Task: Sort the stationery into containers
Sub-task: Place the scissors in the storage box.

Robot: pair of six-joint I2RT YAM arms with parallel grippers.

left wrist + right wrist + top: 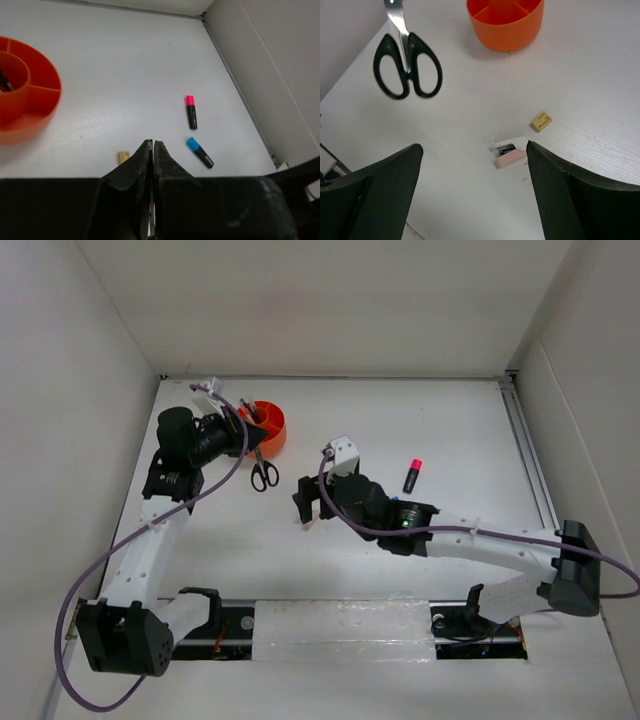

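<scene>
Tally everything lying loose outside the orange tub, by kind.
Markers: 2, one pink-capped, one blue-capped
Erasers: 3, one tan, one white and one pink lying together
Total: 5

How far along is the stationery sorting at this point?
Done: dark pens stand in the orange tub. In hand: scissors; the left gripper is shut on them, the right gripper hangs open over the pink and white erasers. Left: tan eraser, pink-capped marker, blue-capped marker, all on the table.
</scene>
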